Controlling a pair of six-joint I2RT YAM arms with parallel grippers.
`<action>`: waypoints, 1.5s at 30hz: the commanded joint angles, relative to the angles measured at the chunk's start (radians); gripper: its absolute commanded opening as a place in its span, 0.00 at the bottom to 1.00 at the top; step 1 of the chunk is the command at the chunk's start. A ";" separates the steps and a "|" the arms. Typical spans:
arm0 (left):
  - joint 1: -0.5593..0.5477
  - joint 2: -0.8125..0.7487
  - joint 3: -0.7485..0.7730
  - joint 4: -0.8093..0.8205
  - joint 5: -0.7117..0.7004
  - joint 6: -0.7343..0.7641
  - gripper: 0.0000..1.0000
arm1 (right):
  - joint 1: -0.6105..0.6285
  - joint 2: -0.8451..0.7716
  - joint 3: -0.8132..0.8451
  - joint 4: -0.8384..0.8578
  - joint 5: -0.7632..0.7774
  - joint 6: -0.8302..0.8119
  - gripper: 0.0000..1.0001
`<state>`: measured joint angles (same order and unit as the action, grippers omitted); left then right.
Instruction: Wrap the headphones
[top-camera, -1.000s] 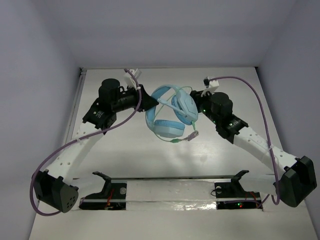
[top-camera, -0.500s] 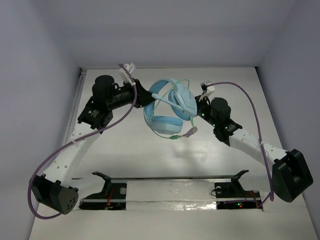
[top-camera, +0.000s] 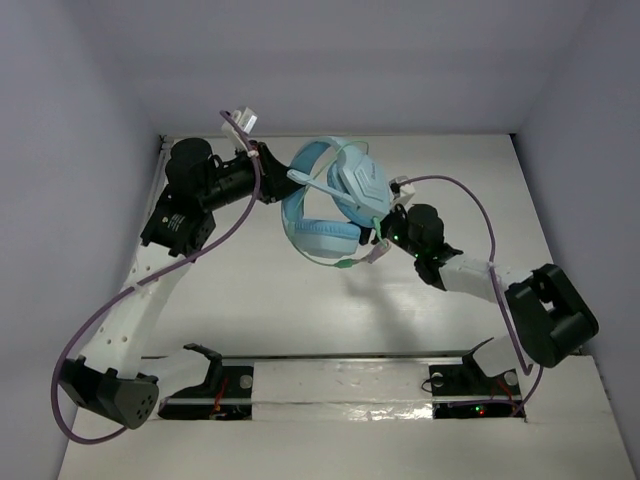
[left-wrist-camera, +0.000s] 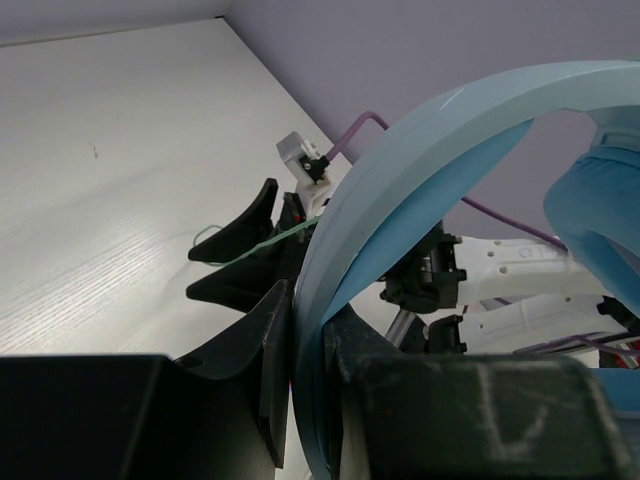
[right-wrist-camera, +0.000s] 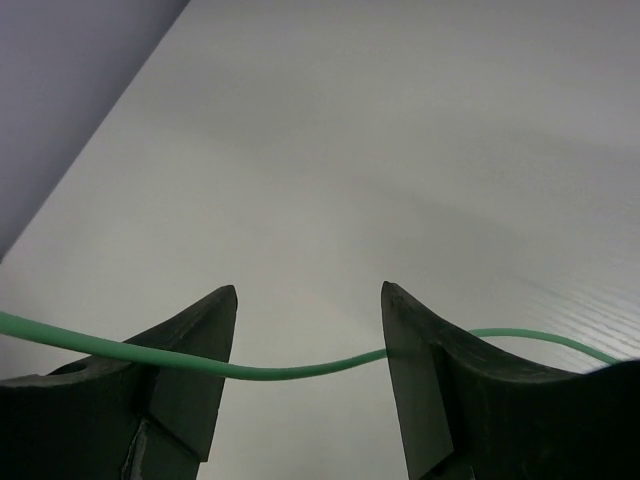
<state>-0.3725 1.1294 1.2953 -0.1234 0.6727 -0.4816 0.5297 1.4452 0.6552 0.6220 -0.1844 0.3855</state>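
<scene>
Pinching the light blue headband edge-on between tightly closed fingers, the left gripper holds the headphones up off the white table, above its far middle, where they cast a soft shadow on the surface below. From above, the headband arches toward the back wall, and the two big ear cups hang close together on the side nearer the right arm, with the slim mic boom slanting across them. The right gripper sits just beside the lower cup with its fingers spread apart, clamped on nothing. The thin green cable runs sideways across the gap between them in a shallow sag. A purple robot cable loops over each arm.
</scene>
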 joint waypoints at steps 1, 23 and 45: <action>0.007 -0.019 0.078 0.044 0.050 -0.071 0.00 | -0.017 0.027 0.038 0.110 -0.004 -0.033 0.66; 0.072 0.006 0.144 0.117 0.126 -0.183 0.00 | -0.036 0.259 0.167 0.047 0.033 -0.043 0.72; 0.116 0.061 0.087 0.214 -0.295 -0.261 0.00 | 0.085 0.170 0.096 -0.128 0.008 0.093 0.00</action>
<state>-0.2668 1.1980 1.3746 -0.0246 0.5625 -0.6827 0.5457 1.6909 0.7502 0.5594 -0.2012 0.4568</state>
